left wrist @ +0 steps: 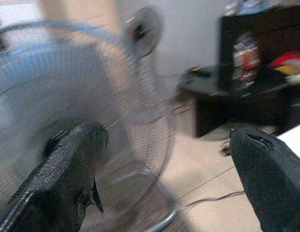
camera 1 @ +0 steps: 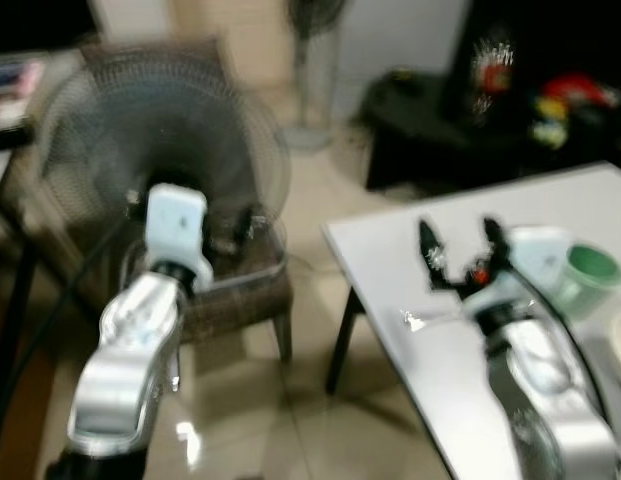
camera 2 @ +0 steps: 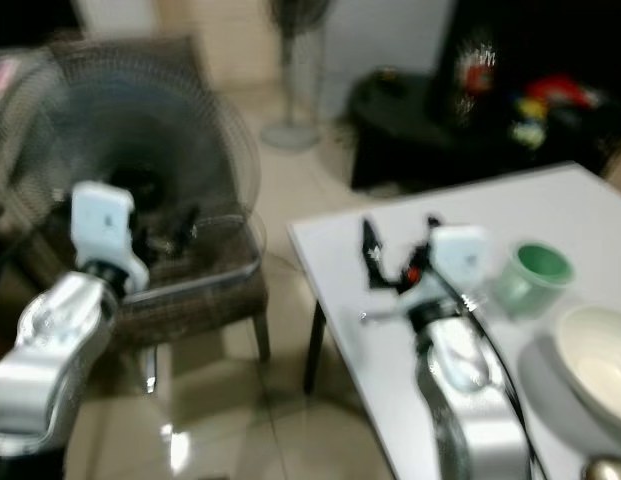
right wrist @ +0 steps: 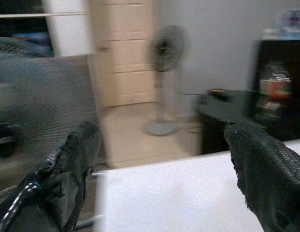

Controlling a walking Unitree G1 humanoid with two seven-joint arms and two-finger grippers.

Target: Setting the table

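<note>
the white table [camera 1: 590, 200] fills the 3 to 5 o'clock part of the head view, and the table things sit along its right side: a green cup [camera 1: 587, 274] near 3 o'clock, lying tilted it seems, though blur makes that hard to call, and a cream bowl [camera 2: 600, 365] just toward the robot from it, with a small dark rounded thing [camera 2: 607, 468] at the very bottom edge, too blurred to name. the right gripper [camera 1: 460, 245] hangs over the table just at 9 o'clock of the cup, fingers spread wide apart with nothing between them, and its wrist view looks across the bare tabletop [right wrist: 188, 198] between the two black fingertips [right wrist: 75, 159]. out past the table corner, at 9 to 10 o'clock, a big fan [camera 1: 160, 150] stands on the seat of a wicker chair [camera 1: 230, 290] on the tiled floor [camera 1: 310, 400]. the left gripper [left wrist: 164, 159] is raised in front of that fan, fingers apart and empty, fan grille right behind them. farther off at 12 o'clock a second standing fan [right wrist: 164, 53], and at 1 to 2 o'clock a low black table [camera 1: 440, 120] and a dark shelf with bright clutter [camera 1: 560, 100]. everything is smeared with motion blur.
</note>
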